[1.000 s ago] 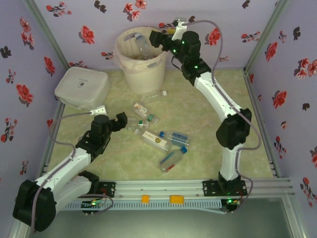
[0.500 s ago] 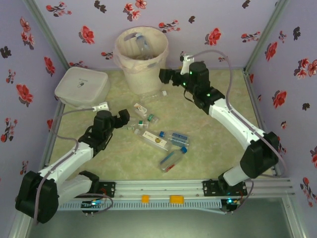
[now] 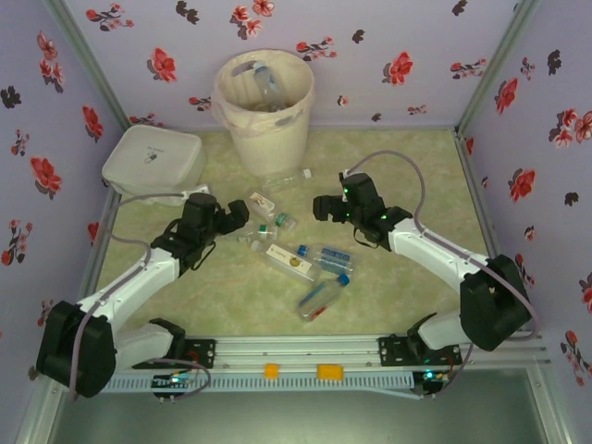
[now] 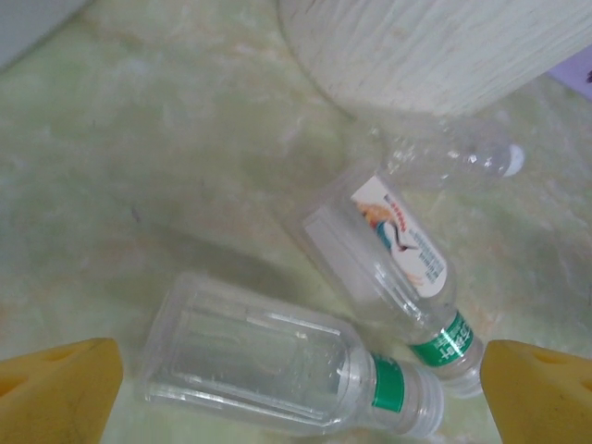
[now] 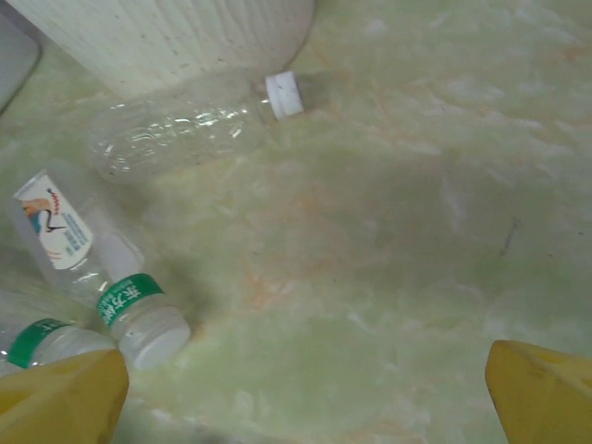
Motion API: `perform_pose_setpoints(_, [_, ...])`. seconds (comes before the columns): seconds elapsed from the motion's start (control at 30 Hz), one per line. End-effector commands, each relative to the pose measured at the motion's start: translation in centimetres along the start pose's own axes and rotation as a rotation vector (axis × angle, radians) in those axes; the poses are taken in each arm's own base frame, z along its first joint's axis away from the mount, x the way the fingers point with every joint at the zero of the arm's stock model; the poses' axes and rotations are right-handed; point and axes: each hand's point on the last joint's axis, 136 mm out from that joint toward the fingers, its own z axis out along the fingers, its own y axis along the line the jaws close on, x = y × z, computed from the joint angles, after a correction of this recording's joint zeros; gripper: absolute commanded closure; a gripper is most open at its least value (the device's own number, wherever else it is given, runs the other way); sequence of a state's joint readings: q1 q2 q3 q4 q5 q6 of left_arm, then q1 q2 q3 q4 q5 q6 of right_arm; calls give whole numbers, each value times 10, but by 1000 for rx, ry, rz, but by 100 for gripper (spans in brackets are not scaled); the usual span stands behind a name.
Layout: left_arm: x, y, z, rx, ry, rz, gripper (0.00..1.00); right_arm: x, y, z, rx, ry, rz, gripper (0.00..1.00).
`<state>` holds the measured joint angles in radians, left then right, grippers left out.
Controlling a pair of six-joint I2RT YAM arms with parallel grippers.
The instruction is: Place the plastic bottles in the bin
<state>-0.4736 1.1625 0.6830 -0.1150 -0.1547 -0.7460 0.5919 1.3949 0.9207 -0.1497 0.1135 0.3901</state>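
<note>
The cream bin [image 3: 264, 116] stands at the back with bottles inside it. Several plastic bottles lie on the mat in front: a crumpled clear one with a white cap [image 3: 289, 176], a labelled one [image 3: 262, 202], green-banded ones [image 3: 277, 222] and blue-capped ones [image 3: 331, 256]. My left gripper [image 3: 236, 215] is open and low over a clear green-banded bottle [image 4: 277, 365], which lies between its yellow fingertips [image 4: 60, 393]. My right gripper [image 3: 319, 205] is open over bare mat. A white-capped bottle [image 5: 185, 129] and a green-banded one [image 5: 92, 268] lie left of it.
A flat white rounded-square box [image 3: 153, 162] sits at the back left, beside the left arm. Flowered walls close in the mat on three sides. The bin's ribbed base [image 4: 435, 46] rises just beyond the nearest bottles. Open mat lies to the right [image 3: 435, 185].
My right arm swung down from the bin's rim to low over the mat near the bottles. My left gripper pushed forward and right, toward the bottle cluster.
</note>
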Motion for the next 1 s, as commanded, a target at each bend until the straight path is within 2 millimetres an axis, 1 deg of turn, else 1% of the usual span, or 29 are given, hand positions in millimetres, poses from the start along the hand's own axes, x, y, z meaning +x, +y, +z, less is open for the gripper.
perform_pose_setpoints(0.0, [16, -4, -1, -43, 85, -167, 0, -15, -4, -9, 34, -64, 12, 0])
perform_pose_setpoints(0.07, [23, -7, 2, -57, 85, -278, 0, -18, -4, -10, 38, -75, 5, 0])
perform_pose_setpoints(0.13, [29, -3, 5, -103, 93, -413, 0, -21, -3, -10, 38, -83, -3, 0])
perform_pose_setpoints(0.23, [33, 2, 9, -187, 100, -516, 0, -23, -3, -11, 41, -89, -10, 0])
perform_pose_setpoints(0.33, [34, 10, 9, -308, 108, -569, 0, -20, -6, -13, 48, -88, -18, 0])
perform_pose_setpoints(0.47, [31, 10, 17, -378, 100, -627, 0, -15, -14, -17, 73, -96, -24, 0])
perform_pose_setpoints(0.63, [44, 20, 29, -462, 95, -762, 0, -8, -24, -24, 104, -109, -33, 0])
perform_pose_setpoints(0.8, [50, 25, 38, -541, 99, -786, 0, -4, -33, -30, 127, -134, -43, 1])
perform_pose_setpoints(0.97, [56, 26, 53, -595, 114, -780, 0, -1, -38, -32, 150, -143, -69, 0])
